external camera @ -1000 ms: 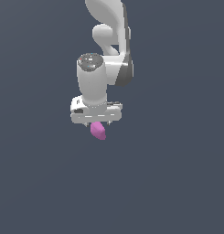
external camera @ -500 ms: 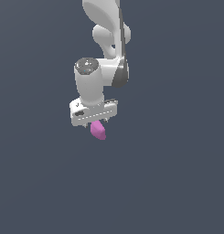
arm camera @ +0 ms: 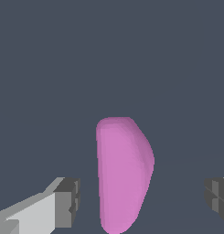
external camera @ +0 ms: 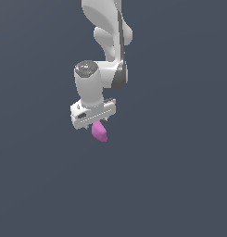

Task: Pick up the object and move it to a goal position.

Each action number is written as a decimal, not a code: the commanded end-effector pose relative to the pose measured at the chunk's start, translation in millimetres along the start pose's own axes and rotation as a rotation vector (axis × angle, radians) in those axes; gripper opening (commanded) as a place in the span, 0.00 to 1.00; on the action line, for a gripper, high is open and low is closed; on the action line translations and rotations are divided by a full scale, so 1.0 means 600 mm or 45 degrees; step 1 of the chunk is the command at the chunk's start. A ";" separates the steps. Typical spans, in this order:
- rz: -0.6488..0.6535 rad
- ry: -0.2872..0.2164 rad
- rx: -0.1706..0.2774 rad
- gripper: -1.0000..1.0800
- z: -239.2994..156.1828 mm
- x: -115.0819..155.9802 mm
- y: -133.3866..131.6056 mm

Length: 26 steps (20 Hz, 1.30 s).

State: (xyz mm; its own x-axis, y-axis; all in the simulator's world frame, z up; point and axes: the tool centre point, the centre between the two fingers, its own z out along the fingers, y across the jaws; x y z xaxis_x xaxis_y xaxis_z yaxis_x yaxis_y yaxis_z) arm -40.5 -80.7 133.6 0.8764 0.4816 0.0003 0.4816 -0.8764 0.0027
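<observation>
Wrist view shows the matte pink rounded-wedge object (arm camera: 122, 173) between spread grey blocky fingers (arm camera: 67, 201), neither pad touching it.

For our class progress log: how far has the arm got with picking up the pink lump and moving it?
Done: the tool is lined up over the pink lump, fingers either side. In hand: the grasp; the wrist view shows gaps on both sides, so it is not yet clamped. Left: closing, lifting, carrying; no goal marker is visible.

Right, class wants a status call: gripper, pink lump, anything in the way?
Gripper open, fingers clear of both sides. Pink lump between them, ungrasped. Nothing else in view.
</observation>
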 end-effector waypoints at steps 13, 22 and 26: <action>-0.056 0.000 0.003 0.96 0.020 -0.008 -0.001; -0.060 0.000 0.004 0.96 0.083 -0.009 -0.002; -0.061 0.000 0.004 0.96 0.090 -0.008 -0.002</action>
State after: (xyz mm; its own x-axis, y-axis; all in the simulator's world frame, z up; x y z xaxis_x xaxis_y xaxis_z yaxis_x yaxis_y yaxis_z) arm -45.8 -82.2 81.0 0.8523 0.5230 -0.0009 0.5230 -0.8523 -0.0010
